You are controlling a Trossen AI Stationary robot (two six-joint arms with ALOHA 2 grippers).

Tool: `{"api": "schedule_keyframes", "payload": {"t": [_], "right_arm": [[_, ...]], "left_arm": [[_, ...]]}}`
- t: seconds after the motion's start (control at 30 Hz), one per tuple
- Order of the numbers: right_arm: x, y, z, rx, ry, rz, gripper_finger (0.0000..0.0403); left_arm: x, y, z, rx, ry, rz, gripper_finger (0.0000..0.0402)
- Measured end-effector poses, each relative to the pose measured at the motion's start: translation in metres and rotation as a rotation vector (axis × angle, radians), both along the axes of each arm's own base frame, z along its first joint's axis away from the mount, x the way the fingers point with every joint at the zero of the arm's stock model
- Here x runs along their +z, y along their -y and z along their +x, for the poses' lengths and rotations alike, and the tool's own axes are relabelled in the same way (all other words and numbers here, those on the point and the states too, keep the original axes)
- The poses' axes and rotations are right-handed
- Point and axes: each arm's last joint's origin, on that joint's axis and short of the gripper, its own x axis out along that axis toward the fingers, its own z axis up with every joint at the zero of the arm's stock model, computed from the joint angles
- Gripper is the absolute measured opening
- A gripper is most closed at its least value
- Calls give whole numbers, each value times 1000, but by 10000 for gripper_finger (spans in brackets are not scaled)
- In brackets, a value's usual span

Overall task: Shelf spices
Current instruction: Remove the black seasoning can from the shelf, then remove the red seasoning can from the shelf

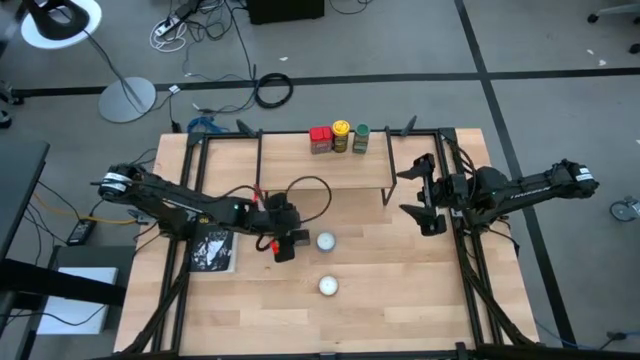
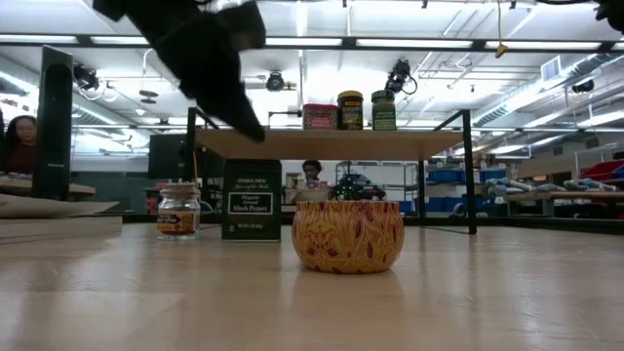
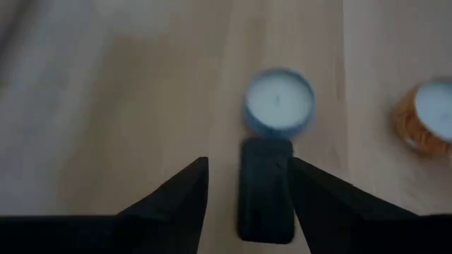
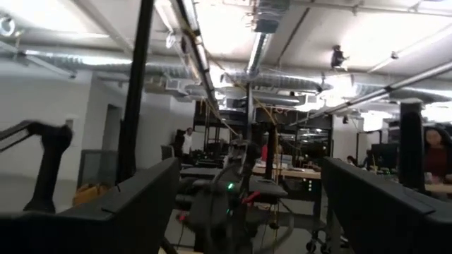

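Observation:
The shelf (image 1: 300, 150) (image 2: 331, 144) stands at the table's far side. It carries the red box (image 1: 320, 139), the yellow-lidded jar (image 1: 341, 136) and the green-lidded jar (image 1: 361, 138). The dark square tin (image 2: 252, 200) (image 3: 265, 190) stands upright on the table. The tan jar (image 2: 178, 210) stands to its left. In the high view my left arm covers the tan jar. My left gripper (image 1: 288, 243) (image 3: 247, 166) (image 2: 244, 117) hangs open just above the tin, one finger to each side of it. My right gripper (image 1: 413, 192) (image 4: 247, 183) waits open by the shelf's right end.
Two round white-topped tins stand right of the dark tin: a bluish one (image 1: 326, 241) (image 3: 279, 102) just beyond it and a tan patterned one (image 1: 328, 286) (image 2: 348, 234) nearer the near edge. A black-and-white book (image 1: 212, 250) lies under the left arm. Black frame rails run along both table sides.

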Motion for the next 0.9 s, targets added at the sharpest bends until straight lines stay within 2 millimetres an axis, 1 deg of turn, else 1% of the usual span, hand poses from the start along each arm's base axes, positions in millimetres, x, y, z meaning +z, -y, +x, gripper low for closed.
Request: {"api": "schedule_keyframes", "payload": {"t": [0.17,0.33,0.47,0.6,0.67,0.73,0.8,0.9], "right_arm": [[-2,-1,2,-46,-15,2,345],[-2,4,2,-123,-22,36,345],[-2,7,3,-145,-28,67,345],[-3,11,5,-164,-35,98,345],[-4,13,5,-166,-36,109,345],[-4,13,6,-156,-38,115,345],[-4,13,6,-153,-37,116,345],[-4,13,6,-146,-37,127,345]], "left_arm": [[35,-6,-17,73,143,80,198],[75,-14,-30,190,298,275,198],[97,-18,-30,257,398,443,198],[114,-22,-27,293,492,556,198],[118,-34,-26,327,490,597,198],[116,-53,-26,378,472,595,198],[113,-73,-26,374,478,529,198],[109,-101,-26,337,525,376,198]]}}
